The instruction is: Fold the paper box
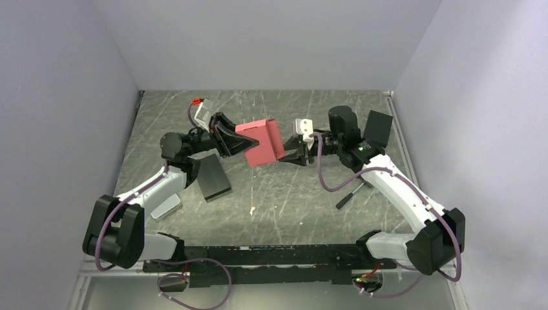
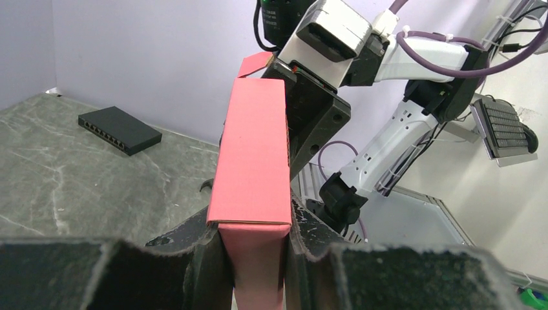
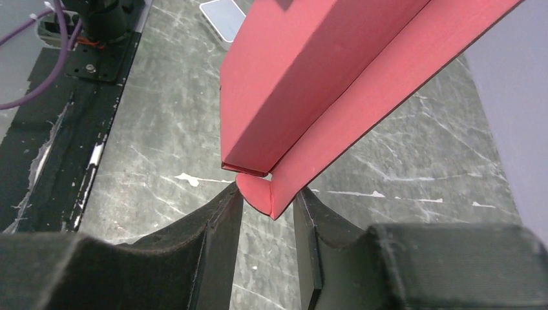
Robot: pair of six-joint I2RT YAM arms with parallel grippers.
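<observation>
- The paper box (image 1: 263, 143) hangs in mid-air at the centre of the top view, clear above the counter (image 1: 284, 206). It is partly folded, a flat sleeve with one long flap (image 3: 388, 84) splayed off it.
- It looks like thin, light card: stiff along the creases, but easy to dent or bow on a bare panel. I would hold it near a folded edge or a doubled wall rather than in the middle of a panel.
- The smooth faces may slip, so a pinch should go square across the thickness.
- The left fingers (image 2: 194, 252) are clamped on the sleeve's narrow end, one on each face.
- The right fingers (image 3: 220, 226) stand close on either side of the flap's rounded corner. I cannot tell whether they pinch it.
- A black box (image 1: 213, 175) lies on the counter at lower left of the paper box, well apart.
</observation>
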